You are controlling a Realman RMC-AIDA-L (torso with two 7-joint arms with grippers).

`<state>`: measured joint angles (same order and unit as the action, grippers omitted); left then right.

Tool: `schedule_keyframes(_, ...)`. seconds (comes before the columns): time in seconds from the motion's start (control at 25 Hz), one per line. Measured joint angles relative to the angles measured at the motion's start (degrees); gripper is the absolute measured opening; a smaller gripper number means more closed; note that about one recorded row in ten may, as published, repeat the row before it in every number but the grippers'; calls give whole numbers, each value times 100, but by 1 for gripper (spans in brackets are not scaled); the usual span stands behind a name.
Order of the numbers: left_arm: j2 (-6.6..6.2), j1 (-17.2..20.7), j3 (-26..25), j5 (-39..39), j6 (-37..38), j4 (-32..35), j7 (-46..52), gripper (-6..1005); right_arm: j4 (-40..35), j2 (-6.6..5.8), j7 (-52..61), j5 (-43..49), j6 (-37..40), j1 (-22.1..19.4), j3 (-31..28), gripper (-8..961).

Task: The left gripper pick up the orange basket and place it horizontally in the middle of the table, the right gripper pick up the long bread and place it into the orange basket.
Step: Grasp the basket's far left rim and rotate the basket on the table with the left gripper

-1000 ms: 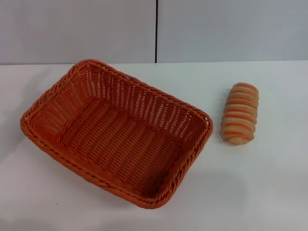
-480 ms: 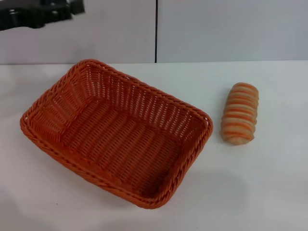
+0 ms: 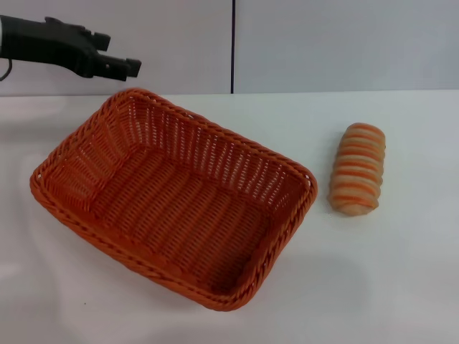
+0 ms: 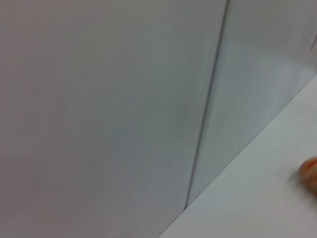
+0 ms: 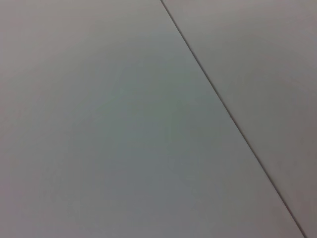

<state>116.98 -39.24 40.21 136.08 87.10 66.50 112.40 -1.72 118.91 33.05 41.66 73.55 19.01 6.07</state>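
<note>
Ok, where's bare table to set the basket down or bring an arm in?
Bare table runs along the near edge and right of the long bread, plus a narrow strip between it and the orange basket. The far left corner is tight: the left gripper hangs above the basket's far rim.

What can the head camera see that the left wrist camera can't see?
Only the head view shows the orange basket, empty and lying at a slant on the table, and the left gripper in the air above the basket's far left corner. Only the left wrist view shows the wall from close up, filling most of its picture. Both show the white table, the wall's dark seam and the long bread, though the wrist view catches just an orange sliver at its edge.
</note>
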Motion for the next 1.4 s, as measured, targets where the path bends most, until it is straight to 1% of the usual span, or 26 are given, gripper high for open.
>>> schedule_keyframes(0.04,52,-47,20,235,-119,-18,1,737,5,0,0,0,-51,10,0,730)
schedule_keyframes(0.16,66,-58,39,316,-182,-43,3,733,6,0,0,0,-85,19,0,730)
schedule_keyframes(0.44,86,-84,413,707,-670,-496,67,723,11,0,0,0,-149,52,0,730)
schedule_keyframes(0.76,93,-77,518,741,-847,-694,68,712,30,0,0,0,-208,49,67,730)
schedule_keyframes(0.8,96,-77,703,745,-1009,-890,72,711,37,0,0,0,-211,53,69,730)
schedule_keyframes(0.88,96,-77,703,745,-1009,-890,72,708,40,0,0,0,-211,54,70,729)
schedule_keyframes(0.92,105,-78,808,747,-1055,-909,88,707,40,0,0,0,-211,54,70,729)
schedule_keyframes(0.96,105,-78,808,747,-1055,-909,88,705,41,0,0,0,-211,54,70,729)
schedule_keyframes(1.0,114,-51,1050,747,-1214,-913,202,704,41,0,0,0,-211,54,70,729)
schedule_keyframes(1.4,124,-79,1129,749,-1426,-983,288,690,82,0,0,0,-211,43,81,729)
